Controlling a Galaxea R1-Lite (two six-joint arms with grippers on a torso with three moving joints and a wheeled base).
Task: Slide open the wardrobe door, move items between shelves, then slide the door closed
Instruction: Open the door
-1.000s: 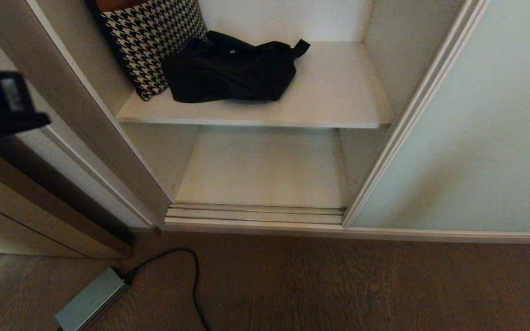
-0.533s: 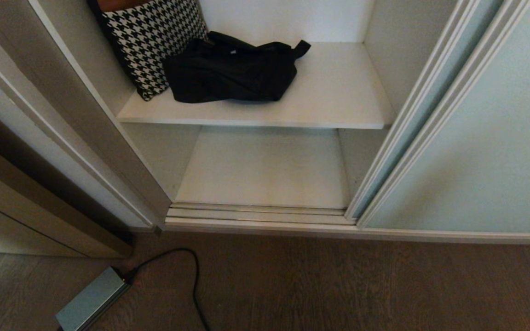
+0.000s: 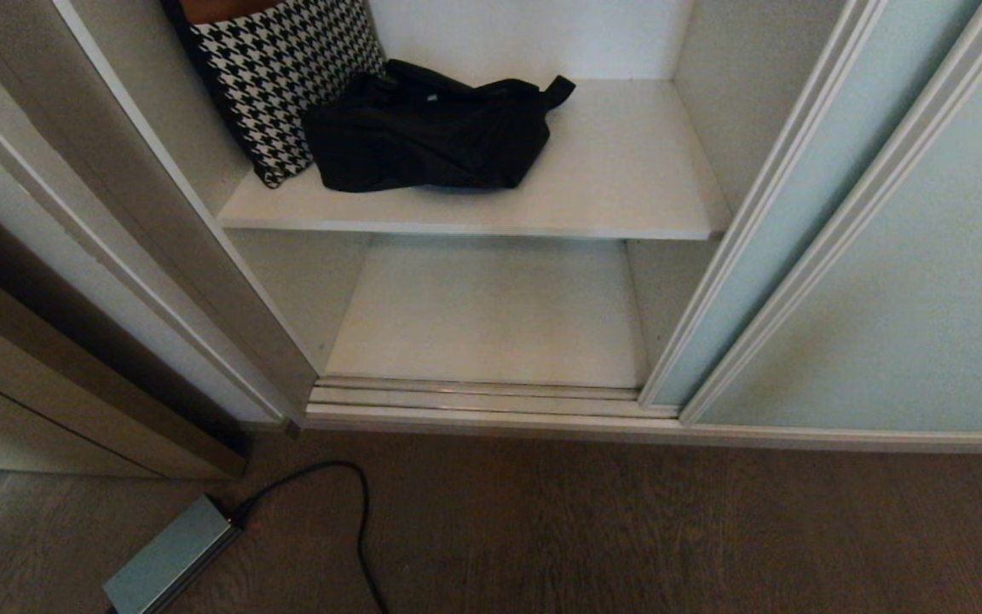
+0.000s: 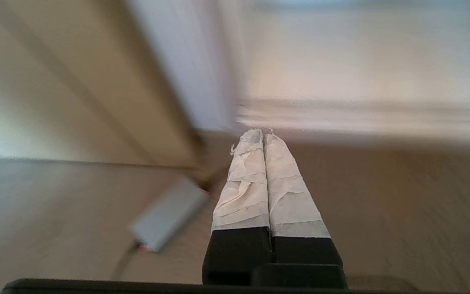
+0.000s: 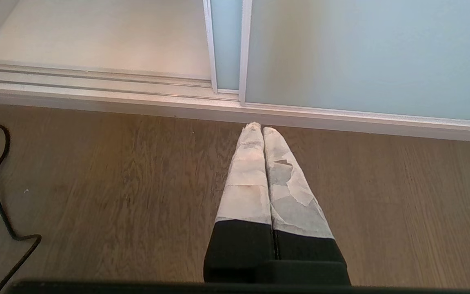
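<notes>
1. Two grippers hang low over the brown wood-grain floor (image 5: 96,183), each shown only in its own wrist view. The right gripper (image 5: 258,127) has its paper-wrapped fingers pressed together, empty, near the wardrobe's bottom track. The left gripper (image 4: 258,131) is likewise pressed together and holds nothing.
2. At the lower left of the head view lie a flat grey power brick (image 3: 169,556) and its black cable (image 3: 346,503).
3. Change: a second ago a dark part of the left arm showed at the left edge; now it is gone. The sliding wardrobe door (image 3: 806,213), pale blue-green frosted glass in a thin off-white frame, has crept rightward, baring a strip of the panel behind it, so closing has not begun.
4. Mid-frame, the lower shelf (image 3: 491,315) is smooth matte white.
5. Farthest, at upper centre, the soft black bag (image 3: 423,136) slumps on the upper shelf (image 3: 627,170), touching a houndstooth cushion (image 3: 278,68).
</notes>
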